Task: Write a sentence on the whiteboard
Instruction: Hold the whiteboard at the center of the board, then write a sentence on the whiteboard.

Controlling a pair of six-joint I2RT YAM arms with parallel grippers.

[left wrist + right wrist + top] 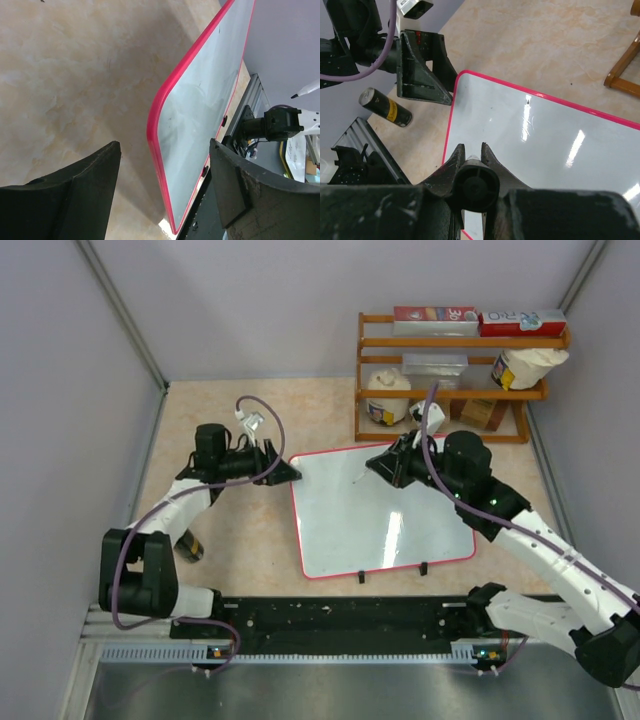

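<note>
My right fingers [447, 170] are pinched on a black marker [476, 186], seen end-on, and hover over the far edge of the whiteboard [380, 520], while my left fingers [75, 195] stand spread just beside its far left corner. The whiteboard is propped at a slant on the bench [300, 405], long axis running left to right, its two black feet on the near edge. Behind it a wooden rack [450, 343] holds two boxes [435, 320] on top and white bags [386, 395] below.

Bright overhead light, glare on whiteboard [345, 530]
</note>
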